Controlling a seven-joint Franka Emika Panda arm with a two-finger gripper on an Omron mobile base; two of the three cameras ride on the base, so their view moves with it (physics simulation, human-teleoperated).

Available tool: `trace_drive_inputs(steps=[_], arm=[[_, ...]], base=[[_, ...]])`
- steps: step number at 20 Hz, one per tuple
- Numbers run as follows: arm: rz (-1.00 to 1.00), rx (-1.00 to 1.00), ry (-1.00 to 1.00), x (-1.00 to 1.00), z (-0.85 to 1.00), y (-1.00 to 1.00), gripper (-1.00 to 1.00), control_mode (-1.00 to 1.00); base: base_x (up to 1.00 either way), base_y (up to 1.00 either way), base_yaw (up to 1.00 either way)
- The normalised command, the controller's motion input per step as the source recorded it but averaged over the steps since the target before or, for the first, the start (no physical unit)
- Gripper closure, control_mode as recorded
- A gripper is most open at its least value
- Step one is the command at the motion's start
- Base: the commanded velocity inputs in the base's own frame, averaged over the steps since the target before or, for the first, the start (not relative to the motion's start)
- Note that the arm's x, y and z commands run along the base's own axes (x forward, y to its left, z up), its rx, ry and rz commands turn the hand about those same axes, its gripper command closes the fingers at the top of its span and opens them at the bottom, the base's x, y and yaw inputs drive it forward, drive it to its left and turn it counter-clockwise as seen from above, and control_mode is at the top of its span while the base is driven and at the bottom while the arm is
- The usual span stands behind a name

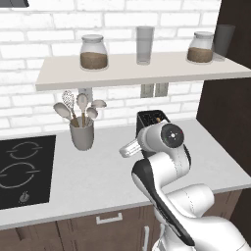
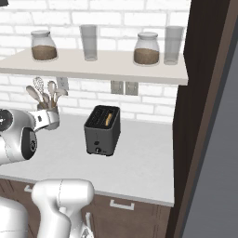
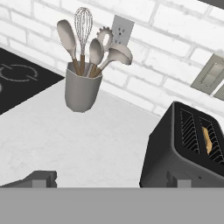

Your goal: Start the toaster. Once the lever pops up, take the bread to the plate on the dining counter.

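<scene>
1. The toaster [image 2: 102, 130], a dark grey rounded box with two ribbed slots, stands on the pale speckled table [image 2: 144, 172].
2. A tan bread [image 2: 109, 119] slice sits in one toaster slot.
3. Left of the toaster, a grey cup [image 3: 81, 92] holds wooden-handled utensils [image 3: 89, 41].
4. The claw [image 3: 111, 180] hangs left of the toaster, fingers spread apart, holding nothing.

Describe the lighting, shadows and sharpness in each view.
Left base view: flat, even light, the shelf casting no visible shadow on the bricks beneath it. Right base view: the toaster sharp, only a faint shadow at its foot. Hand view: the utensil holder crisp, no glare or blur.
</scene>
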Motion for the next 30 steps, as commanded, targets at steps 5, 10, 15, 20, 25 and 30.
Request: trace_drive_inputs(steps=[5,10,15,20,25,30], arm=[[0.00,0.00,0.00,0.00,0.00,0.00,-1.00,-1.00],[0.00,0.00,0.00,0.00,0.00,0.00,-1.00,-1.00],[0.00,0.00,0.00,0.00,0.00,0.00,-1.00,-1.00],[0.00,0.00,0.00,0.00,0.00,0.00,-1.00,-1.00],[0.00,0.00,0.00,0.00,0.00,0.00,-1.00,-1.00],[0.00,0.00,0.00,0.00,0.00,0.00,-1.00,-1.00]], base=[[0.00,0.00,0.00],[0.00,0.00,0.00],[0.00,0.00,0.00],[0.00,0.00,0.00],[0.00,0.00,0.00],[0.00,0.00,0.00]])
